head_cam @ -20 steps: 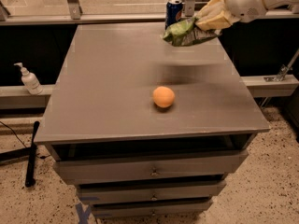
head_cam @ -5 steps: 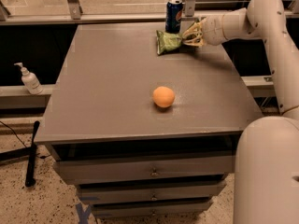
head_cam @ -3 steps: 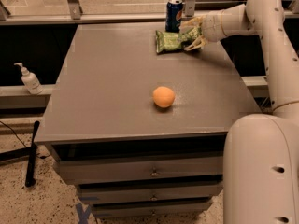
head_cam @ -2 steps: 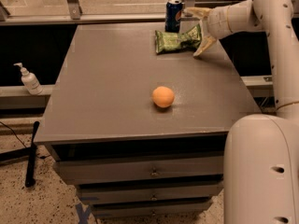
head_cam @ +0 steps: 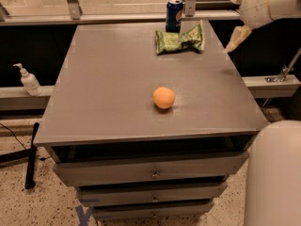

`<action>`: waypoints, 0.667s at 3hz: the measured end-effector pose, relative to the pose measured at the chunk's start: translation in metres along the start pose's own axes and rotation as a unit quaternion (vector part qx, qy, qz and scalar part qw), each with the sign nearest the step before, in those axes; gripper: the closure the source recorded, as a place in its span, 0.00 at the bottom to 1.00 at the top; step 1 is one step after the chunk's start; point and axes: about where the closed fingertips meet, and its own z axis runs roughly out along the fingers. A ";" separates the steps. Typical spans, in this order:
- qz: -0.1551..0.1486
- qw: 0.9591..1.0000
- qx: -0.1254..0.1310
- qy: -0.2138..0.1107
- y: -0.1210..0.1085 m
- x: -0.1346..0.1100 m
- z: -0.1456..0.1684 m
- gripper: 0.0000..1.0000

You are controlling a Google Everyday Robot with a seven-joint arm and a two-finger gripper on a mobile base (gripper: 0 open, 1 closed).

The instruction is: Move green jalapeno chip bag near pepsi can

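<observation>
The green jalapeno chip bag (head_cam: pixel 180 40) lies flat on the grey table top (head_cam: pixel 113 84) at the far right, its white end to the right. The dark-blue pepsi can (head_cam: pixel 174 15) stands upright just behind the bag, a short gap between them. My gripper (head_cam: pixel 233 14) is up at the top right, off the table's right edge and right of the bag. Its two pale fingers are spread wide, one pointing up-left and one pointing down, and nothing is between them.
A round orange fruit (head_cam: pixel 163 98) sits near the middle of the table. A white pump bottle (head_cam: pixel 29 81) stands on the ledge to the left. Drawers (head_cam: pixel 150 173) run below the top. A rail and metal posts (head_cam: pixel 71 4) line the back edge.
The gripper set the bag down in front of the can, let go, opened and drew back to the right. The bag now lies still on the table.
</observation>
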 end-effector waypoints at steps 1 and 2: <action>0.063 0.998 0.011 0.009 -0.001 -0.015 -0.076 0.00; 0.071 0.997 0.011 0.008 -0.002 -0.015 -0.074 0.00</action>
